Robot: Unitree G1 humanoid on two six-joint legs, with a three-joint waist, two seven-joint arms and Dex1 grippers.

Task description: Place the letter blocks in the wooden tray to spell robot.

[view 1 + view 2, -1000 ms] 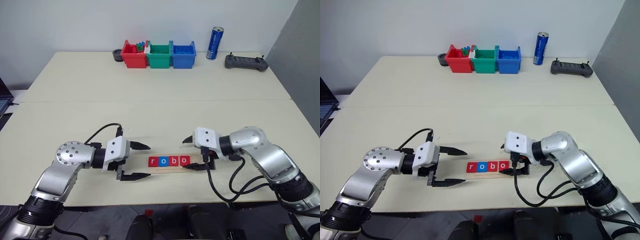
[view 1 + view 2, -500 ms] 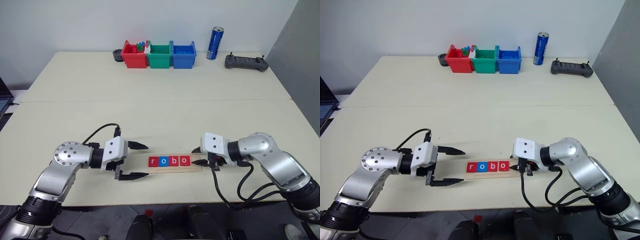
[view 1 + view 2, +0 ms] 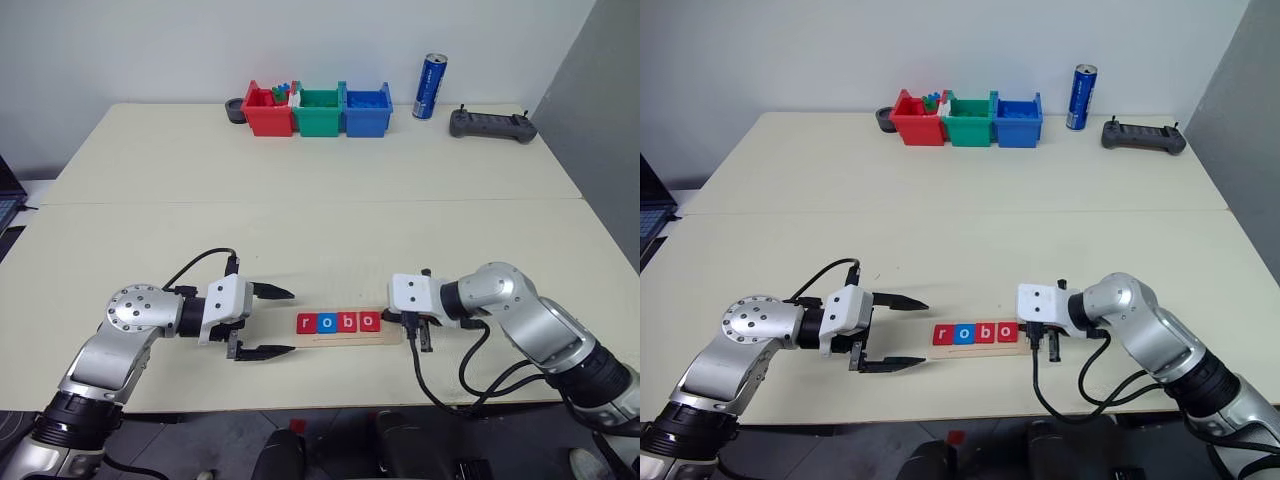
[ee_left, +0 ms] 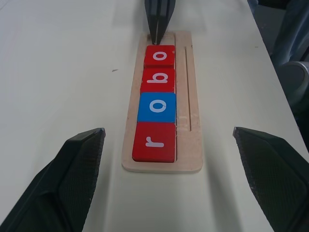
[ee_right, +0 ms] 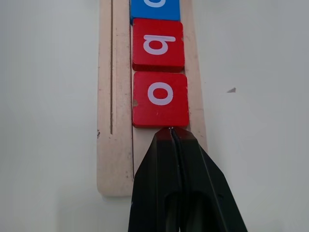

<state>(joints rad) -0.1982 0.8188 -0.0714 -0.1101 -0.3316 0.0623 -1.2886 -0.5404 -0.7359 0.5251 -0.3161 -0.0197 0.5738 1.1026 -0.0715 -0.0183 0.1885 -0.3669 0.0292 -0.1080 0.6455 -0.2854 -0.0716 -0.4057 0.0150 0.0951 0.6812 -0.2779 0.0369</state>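
Tiles spelling r, o, b, o lie in a row in the wooden tray [image 4: 162, 104] on the pale tabletop [image 3: 320, 190]: a red r [image 4: 154, 141], a blue o [image 4: 157, 107], a red b [image 4: 158, 79] and a red o [image 4: 160, 56], the first three touching and the last o a narrow gap from the b. No t tile can be seen.

The right claw [image 5: 171, 133] has its two black fingers pressed together into a single point, holding nothing. Its tip rests on the bare wood of the tray, right at the edge of the red o, on the free stretch of tray beyond the last tile. From the head camera, the tray lies just to the left of this claw, with the row of tiles running away from it.

The left claw [image 3: 280, 322] stands spread wide, its two fingers well apart and empty. It sits just beside the opposite end of the tray, pointing along it, so the r tile is the nearest to it and the shut right claw faces it from the far end. Its fingers [image 4: 72, 174] touch neither tray nor tiles.

Well beyond both claws, at the far edge of the tabletop, stand a red bin [image 3: 266, 110], a green bin [image 3: 319, 112] and a blue bin [image 3: 367, 110] side by side, with a dark round object [image 3: 235, 110] just beside the red one. Further right are a blue can [image 3: 431, 86], upright, and a dark handheld controller [image 3: 491, 124].
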